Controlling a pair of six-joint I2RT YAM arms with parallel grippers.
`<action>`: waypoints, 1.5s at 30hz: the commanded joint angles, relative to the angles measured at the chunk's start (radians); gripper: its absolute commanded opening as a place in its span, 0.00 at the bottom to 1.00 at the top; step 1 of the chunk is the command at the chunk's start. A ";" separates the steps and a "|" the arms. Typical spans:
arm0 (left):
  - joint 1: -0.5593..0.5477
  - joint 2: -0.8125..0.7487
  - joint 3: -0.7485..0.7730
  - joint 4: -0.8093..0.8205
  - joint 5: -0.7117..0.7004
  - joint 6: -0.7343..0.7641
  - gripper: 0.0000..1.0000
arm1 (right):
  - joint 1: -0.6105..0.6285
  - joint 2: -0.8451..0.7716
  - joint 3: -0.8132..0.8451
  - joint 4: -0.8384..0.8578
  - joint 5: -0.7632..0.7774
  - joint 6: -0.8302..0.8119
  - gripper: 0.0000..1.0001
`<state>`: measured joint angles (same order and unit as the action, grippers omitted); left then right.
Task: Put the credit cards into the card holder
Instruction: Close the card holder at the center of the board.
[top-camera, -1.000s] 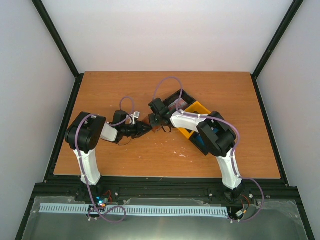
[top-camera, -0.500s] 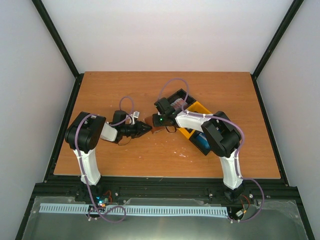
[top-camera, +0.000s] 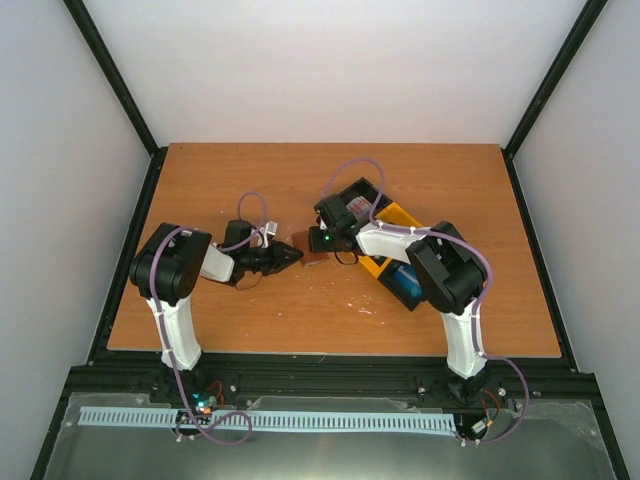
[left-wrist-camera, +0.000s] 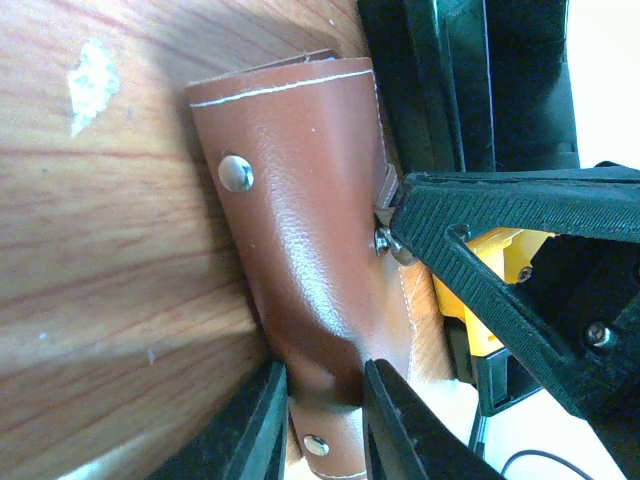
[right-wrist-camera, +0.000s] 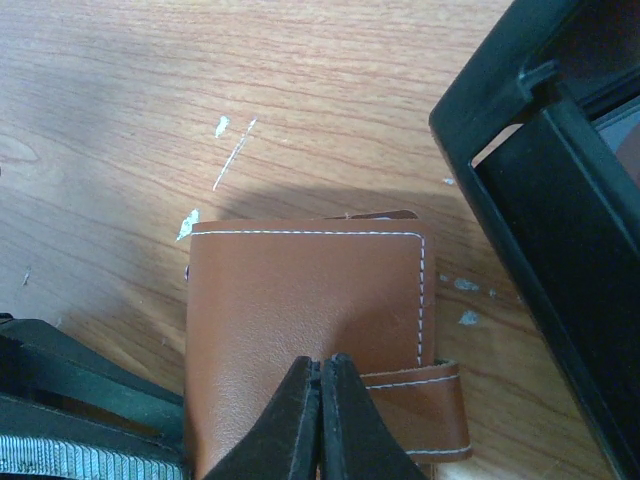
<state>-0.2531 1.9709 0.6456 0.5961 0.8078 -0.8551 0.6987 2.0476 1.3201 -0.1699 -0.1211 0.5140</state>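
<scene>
The brown card holder (left-wrist-camera: 300, 230) lies closed on the table, snap tab wrapped around its edge; it also shows in the right wrist view (right-wrist-camera: 300, 290) and in the top view (top-camera: 309, 251). My left gripper (left-wrist-camera: 325, 410) is shut on the holder's folded end (top-camera: 293, 256). My right gripper (right-wrist-camera: 321, 375) is shut, its tips pressed together on the holder's top face near the tab (top-camera: 320, 243). In the left wrist view one of its fingers (left-wrist-camera: 500, 260) touches the tab's snap. Red-and-white cards (top-camera: 357, 208) and blue cards (top-camera: 408, 284) lie in the bins behind the right arm.
A black bin (top-camera: 348, 196) and a yellow bin (top-camera: 398, 216) stand just right of the holder; the black bin's wall (right-wrist-camera: 560, 200) is close beside my right gripper. The two grippers sit nearly tip to tip.
My right arm has shifted slightly right and back, its gripper staying over the card holder. My left gripper and the holder have not moved.
</scene>
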 joint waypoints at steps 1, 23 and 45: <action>0.037 0.174 -0.080 -0.338 -0.317 0.053 0.25 | 0.015 0.002 -0.041 -0.092 -0.045 0.002 0.03; 0.037 0.178 -0.067 -0.346 -0.314 0.055 0.25 | 0.151 0.011 -0.065 -0.113 0.263 -0.110 0.03; 0.037 0.174 -0.068 -0.352 -0.318 0.059 0.24 | 0.174 0.036 -0.228 0.033 0.266 0.056 0.03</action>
<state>-0.2447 1.9812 0.6613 0.5957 0.8005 -0.8551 0.8566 2.0117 1.1584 0.0303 0.2665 0.5217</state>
